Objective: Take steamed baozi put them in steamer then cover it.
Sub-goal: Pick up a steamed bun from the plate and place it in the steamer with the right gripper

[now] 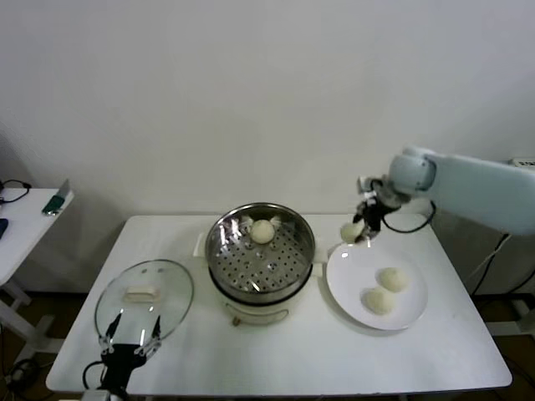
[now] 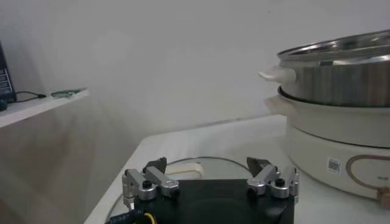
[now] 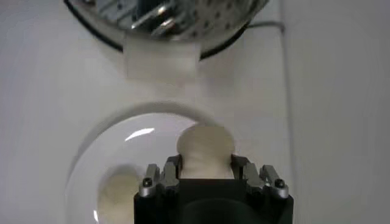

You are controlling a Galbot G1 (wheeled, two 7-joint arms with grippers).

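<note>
- Carrying one steamed baozi, the right gripper is clamped on the bun's sides and holds it high above the far-left edge of the white plate, beside the steamer.
- In the right wrist view the bun bulges out past the fingers, so the dough looks soft and easily dented; a light squeeze across its widest part seems the safest hold.
- One bun already sits at the far side of the steamer's perforated tray; two more lie on the plate, close together.
- They are probably light and slightly tacky, so release may need a clean opening low over the tray.
- The cover lies flat on the table left of the steamer; its glass is rigid and breakable, best taken by the cream handle.
- The left gripper waits at the cover's near rim with its fingers apart, holding nothing; whether it touches the glass is hard to tell.
</note>
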